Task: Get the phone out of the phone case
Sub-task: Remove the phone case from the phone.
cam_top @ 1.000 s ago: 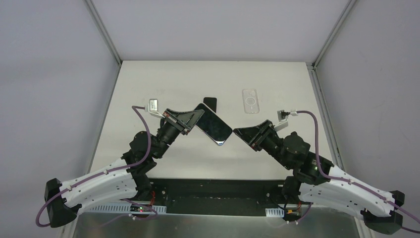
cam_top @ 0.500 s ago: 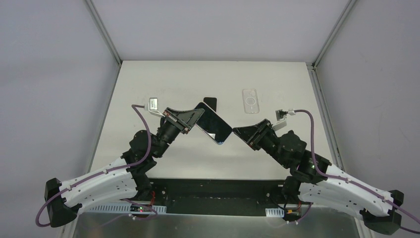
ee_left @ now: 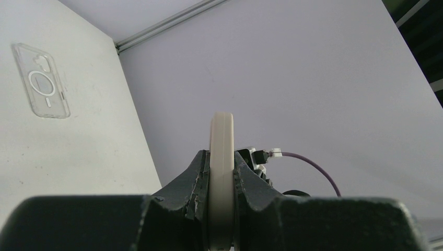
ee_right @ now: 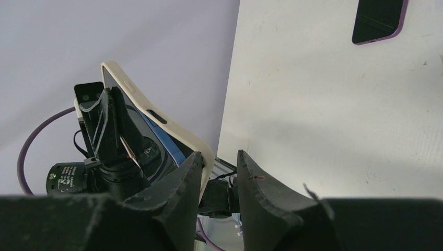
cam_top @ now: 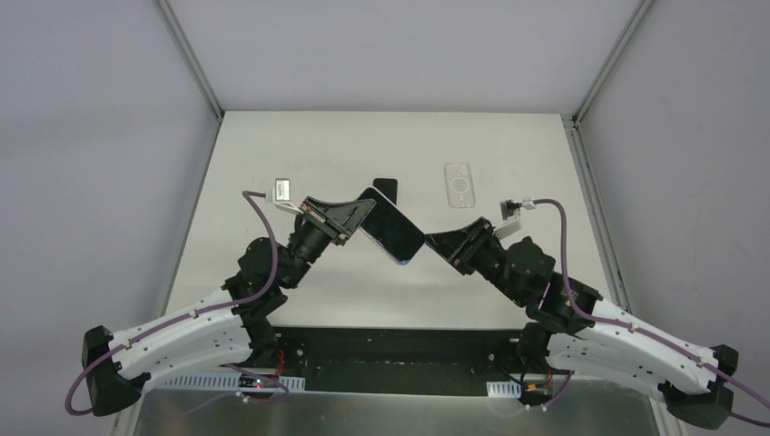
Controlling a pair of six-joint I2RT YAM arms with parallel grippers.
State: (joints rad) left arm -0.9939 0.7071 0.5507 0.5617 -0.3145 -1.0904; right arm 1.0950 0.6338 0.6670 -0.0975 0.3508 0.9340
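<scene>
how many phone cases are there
2: a cream case on the phone in the left hand, a clear case lying on the table. The dark phone's purple rim may be a third.

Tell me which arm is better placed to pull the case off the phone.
Right. The left gripper is shut on the phone, holding it up, so it is busy. The right gripper, jaws apart, sits at the free corner of the case.

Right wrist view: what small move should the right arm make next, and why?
Probably ease the right gripper slightly forward over the cased phone's free end. The left gripper is shut on the other end; the right fingers stand open, that end just at their gap.
</scene>
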